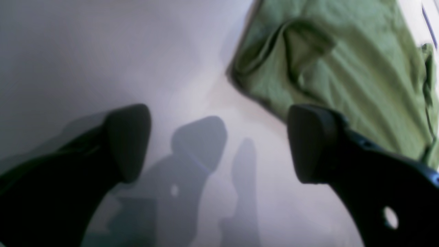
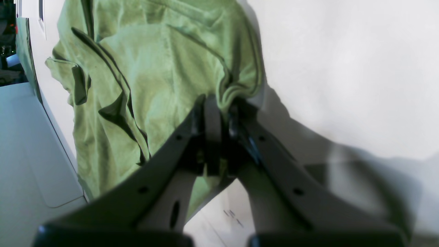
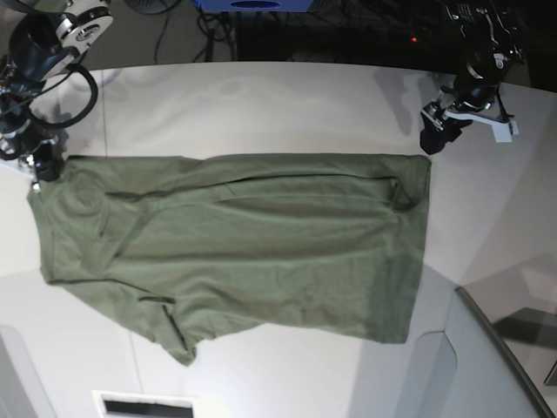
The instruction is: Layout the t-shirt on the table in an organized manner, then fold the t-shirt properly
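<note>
Olive-green cotton t-shirt (image 3: 235, 244) lies lengthwise left-right on white counter (image 3: 287, 104) | right gripper (image 2: 219, 109) pinches its far-left corner | left gripper (image 1: 219, 144), jaws spread, empty, just off far-right corner

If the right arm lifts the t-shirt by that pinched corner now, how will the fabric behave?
Probably floppy: the t-shirt lies flat with soft creases and bunches where the right gripper pinches it. It would likely drape and drag across the table, since the left gripper is open and clear of it. It looks thin and light.
</note>
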`<state>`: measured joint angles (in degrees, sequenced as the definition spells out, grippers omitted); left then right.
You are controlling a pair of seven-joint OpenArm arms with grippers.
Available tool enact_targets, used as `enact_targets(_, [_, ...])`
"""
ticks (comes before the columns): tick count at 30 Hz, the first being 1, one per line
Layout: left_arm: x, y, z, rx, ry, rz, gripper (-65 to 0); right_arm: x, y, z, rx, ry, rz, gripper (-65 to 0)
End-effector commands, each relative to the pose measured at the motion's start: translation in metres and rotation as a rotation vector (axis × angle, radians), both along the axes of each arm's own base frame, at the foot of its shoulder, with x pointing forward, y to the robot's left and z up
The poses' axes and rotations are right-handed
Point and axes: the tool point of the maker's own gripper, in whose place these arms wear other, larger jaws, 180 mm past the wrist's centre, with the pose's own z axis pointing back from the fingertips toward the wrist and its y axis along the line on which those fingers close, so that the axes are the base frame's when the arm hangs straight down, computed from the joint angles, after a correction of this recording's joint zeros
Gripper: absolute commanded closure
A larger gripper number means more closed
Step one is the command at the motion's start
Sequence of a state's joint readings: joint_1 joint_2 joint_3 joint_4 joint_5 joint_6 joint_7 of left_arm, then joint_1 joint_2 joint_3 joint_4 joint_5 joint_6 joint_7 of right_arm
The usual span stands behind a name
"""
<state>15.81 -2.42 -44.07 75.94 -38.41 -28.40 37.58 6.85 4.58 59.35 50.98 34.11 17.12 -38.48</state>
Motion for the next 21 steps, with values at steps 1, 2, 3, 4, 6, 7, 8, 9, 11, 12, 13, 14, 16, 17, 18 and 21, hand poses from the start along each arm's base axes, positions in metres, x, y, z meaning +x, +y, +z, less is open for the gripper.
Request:
enact_targets(1, [0.016, -0.005, 0.009, -0.002, -0.061, -0.036, -62.4, -0.008, 0.003, -0.007, 0.003, 0.063, 0.028, -0.8])
enact_targets(2, [0.016, -0.011, 0.005, -0.017, -0.059, -0.056, -62.2, -0.008, 0.003, -0.007, 0.003, 0.063, 0.028, -0.8])
enact_targets(3, [0.015, -0.014, -0.001, -0.034, -0.051, -0.058, -62.2, -0.008, 0.003, -0.007, 0.003, 0.063, 0.028, -0.8])
enact_targets(4, [0.017, -0.015, -0.004, -0.047, -0.049, -0.052, -62.2, -0.008, 0.003, -0.007, 0.003, 0.063, 0.028, -0.8])
enact_targets(6, [0.019, -0.018, -0.011, -0.074, -0.039, -0.041, -62.2, -0.008, 0.003, -0.007, 0.003, 0.063, 0.028, -0.8])
enact_targets(7, [0.019, -0.02, -0.016, -0.087, -0.032, -0.037, -61.5, -0.009, 0.003, -0.008, 0.003, 0.065, 0.028, -0.8])
enact_targets(8, [0.02, -0.021, -0.017, -0.094, -0.03, -0.035, -60.2, -0.009, 0.003, -0.008, 0.003, 0.065, 0.028, -0.8])
enact_targets(9, [0.023, -0.022, -0.018, -0.099, -0.033, -0.033, -57.9, -0.009, 0.003, -0.008, 0.003, 0.065, 0.028, -0.8])
enact_targets(11, [0.026, -0.022, -0.017, -0.101, -0.038, -0.032, -53.5, -0.009, 0.003, -0.008, 0.003, 0.065, 0.028, -0.8])
enact_targets(12, [0.027, -0.022, -0.016, -0.101, -0.041, -0.032, -50.7, -0.009, 0.003, -0.008, 0.003, 0.065, 0.028, -0.8])
enact_targets(13, [0.027, -0.022, -0.016, -0.101, -0.041, -0.032, -48.2, -0.009, 0.003, -0.008, 0.003, 0.065, 0.028, -0.8])
enact_targets(14, [0.028, -0.022, -0.016, -0.101, -0.042, -0.032, -46.6, -0.009, 0.003, -0.008, 0.003, 0.065, 0.028, -0.8])
enact_targets(16, [0.03, -0.019, -0.014, -0.094, -0.059, -0.02, -44.3, -0.009, 0.003, -0.008, 0.003, 0.065, 0.028, -0.8])
enact_targets(17, [0.033, -0.016, -0.012, -0.08, -0.079, -0.006, -44.1, -0.009, 0.003, -0.008, 0.003, 0.065, 0.028, -0.8])
enact_targets(18, [0.033, -0.013, -0.011, -0.065, -0.085, 0.001, -44.1, -0.009, 0.003, -0.008, 0.003, 0.065, 0.028, -0.8])
enact_targets(21, [0.04, -0.013, -0.013, -0.02, -0.074, -0.019, -44.3, -0.009, 0.003, -0.008, 0.003, 0.065, 0.028, -0.8])
